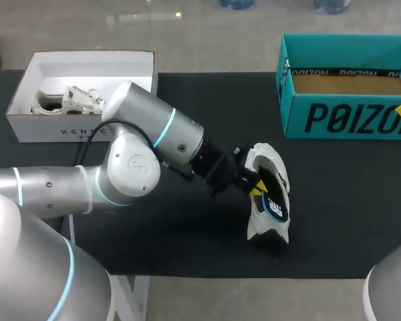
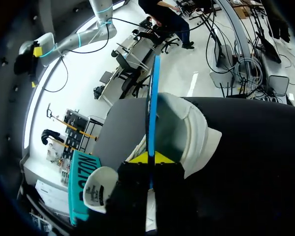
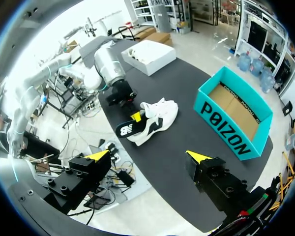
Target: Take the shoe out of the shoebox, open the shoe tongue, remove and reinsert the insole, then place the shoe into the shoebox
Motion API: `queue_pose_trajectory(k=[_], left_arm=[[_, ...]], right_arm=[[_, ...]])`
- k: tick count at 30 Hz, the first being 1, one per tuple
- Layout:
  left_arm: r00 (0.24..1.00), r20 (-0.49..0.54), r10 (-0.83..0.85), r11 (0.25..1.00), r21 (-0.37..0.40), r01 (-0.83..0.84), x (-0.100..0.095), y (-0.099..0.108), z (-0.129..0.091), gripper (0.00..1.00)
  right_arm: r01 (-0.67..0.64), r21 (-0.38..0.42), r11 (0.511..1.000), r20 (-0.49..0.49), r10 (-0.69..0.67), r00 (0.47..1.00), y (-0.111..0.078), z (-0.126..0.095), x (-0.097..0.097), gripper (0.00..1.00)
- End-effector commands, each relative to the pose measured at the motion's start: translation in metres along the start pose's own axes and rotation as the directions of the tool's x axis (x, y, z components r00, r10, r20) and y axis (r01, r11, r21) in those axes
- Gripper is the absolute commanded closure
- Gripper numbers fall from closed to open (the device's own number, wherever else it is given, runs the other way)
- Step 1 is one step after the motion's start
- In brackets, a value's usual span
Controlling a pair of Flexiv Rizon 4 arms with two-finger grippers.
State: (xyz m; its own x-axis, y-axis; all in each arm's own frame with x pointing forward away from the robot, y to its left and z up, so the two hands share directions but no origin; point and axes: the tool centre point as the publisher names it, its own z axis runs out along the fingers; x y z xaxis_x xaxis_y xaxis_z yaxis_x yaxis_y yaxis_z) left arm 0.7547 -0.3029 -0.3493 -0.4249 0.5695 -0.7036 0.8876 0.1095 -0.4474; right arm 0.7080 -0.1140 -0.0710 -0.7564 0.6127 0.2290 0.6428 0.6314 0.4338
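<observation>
Now left arm [image 1: 140,144] extended across table [image 1: 347,200], left claw [image 1: 256,187] clamping insole [image 1: 275,202] at shoe [image 1: 264,155]; right claw [image 3: 150,156] spread, empty.

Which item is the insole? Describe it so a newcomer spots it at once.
On the black table, nearer the robot than the white shoebox and teal box, lies a white shoe. The insole is the flat piece sticking out of it, pinched by the left gripper; unlike the shoe, it is black with a white mark.
</observation>
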Motion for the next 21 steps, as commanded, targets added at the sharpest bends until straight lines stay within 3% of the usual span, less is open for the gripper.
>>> queue_pose_trajectory(k=[1,7,8,10,11,21], left_arm=[[1.0,-0.018,0.001,1.0,-0.029,-0.002,-0.003,0.011,0.002,1.0],[1.0,-0.028,-0.001,0.999,-0.048,0.0,0.001,0.013,0.009,1.0],[0.999,-0.032,-0.008,0.999,-0.038,0.007,0.003,0.01,0.011,0.92],[0.999,-0.026,-0.018,0.999,-0.029,0.017,0.005,0.006,0.012,0.49],[1.0,-0.021,-0.023,1.0,-0.023,0.022,0.005,0.005,0.012,0.19],[0.999,0.032,-0.041,0.999,-0.023,0.042,0.007,-0.01,-0.004,0.31]], right_arm=[[-0.001,0.004,1.0,-0.002,0.001,1.0,0.002,0.0,-0.001,0.0],[-0.001,0.004,1.0,-0.002,0.001,1.0,0.002,0.0,-0.001,0.0],[-0.001,0.004,1.0,-0.002,0.001,1.0,0.002,0.0,-0.001,0.0],[-0.001,0.004,1.0,-0.002,0.001,1.0,0.002,0.0,-0.001,0.0],[-0.001,0.004,1.0,-0.002,0.001,1.0,0.002,0.0,-0.001,0.0],[-0.001,0.004,1.0,-0.002,0.001,1.0,0.002,0.0,-0.001,0.0]])
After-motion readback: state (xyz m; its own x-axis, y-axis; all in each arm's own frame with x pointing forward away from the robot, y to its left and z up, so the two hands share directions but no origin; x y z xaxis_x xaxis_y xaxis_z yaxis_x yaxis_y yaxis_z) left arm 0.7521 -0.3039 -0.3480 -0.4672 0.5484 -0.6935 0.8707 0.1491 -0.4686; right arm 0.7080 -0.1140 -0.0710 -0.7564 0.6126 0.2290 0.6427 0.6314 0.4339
